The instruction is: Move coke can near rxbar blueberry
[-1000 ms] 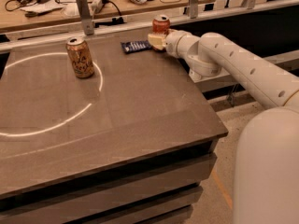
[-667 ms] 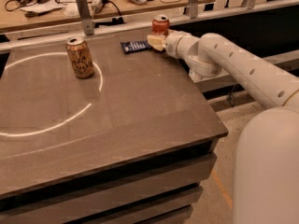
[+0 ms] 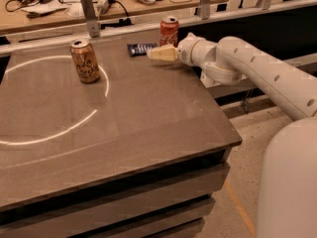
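The coke can (image 3: 169, 31), red with white script and a silver top, stands upright at the table's far edge. The rxbar blueberry (image 3: 141, 48), a flat dark blue wrapper, lies on the table just left of and in front of the can, a short gap between them. My gripper (image 3: 159, 53) hovers low over the table just in front of the can and right next to the bar's right end, pointing left. It holds nothing that I can see. The white arm (image 3: 247, 68) reaches in from the right.
A tan-gold patterned can (image 3: 84, 61) stands upright at the far left inside a bright ring of light on the brown table (image 3: 148, 128). A metal rail and post (image 3: 89, 15) run behind the table, with a cluttered bench beyond. The table's right edge drops to the floor.
My gripper has moved a little to the left and toward the camera, away from the coke can. The can and the bar have stayed in place.
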`<state>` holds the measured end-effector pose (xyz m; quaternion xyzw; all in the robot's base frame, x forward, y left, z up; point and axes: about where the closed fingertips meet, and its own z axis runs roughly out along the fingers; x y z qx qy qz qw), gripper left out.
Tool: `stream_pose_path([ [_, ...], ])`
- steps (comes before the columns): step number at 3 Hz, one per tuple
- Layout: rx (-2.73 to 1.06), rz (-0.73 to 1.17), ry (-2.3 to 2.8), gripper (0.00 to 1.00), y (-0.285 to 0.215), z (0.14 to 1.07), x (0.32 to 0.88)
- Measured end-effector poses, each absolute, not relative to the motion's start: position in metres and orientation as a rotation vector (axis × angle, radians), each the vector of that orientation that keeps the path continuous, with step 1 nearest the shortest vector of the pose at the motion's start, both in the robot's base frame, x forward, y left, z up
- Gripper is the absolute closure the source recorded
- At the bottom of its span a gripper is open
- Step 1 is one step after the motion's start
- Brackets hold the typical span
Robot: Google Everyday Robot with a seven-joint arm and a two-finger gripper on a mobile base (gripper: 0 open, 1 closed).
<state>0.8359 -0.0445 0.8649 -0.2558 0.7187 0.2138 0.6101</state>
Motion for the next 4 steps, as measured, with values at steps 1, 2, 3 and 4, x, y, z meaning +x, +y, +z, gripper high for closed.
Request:
stream_pose_path([
  [1, -0.625, 0.511, 1.669, 0.0, -0.061, 0.872, 0.791],
  [2, -0.603, 0.454, 1.683, 0.0, -0.098, 0.88, 0.752],
  [3, -0.521, 0.344, 1.673, 0.0, -0.139, 0.904, 0.722],
  [4, -0.447, 0.254, 1.69, 0.0, -0.165, 0.906, 0.725],
])
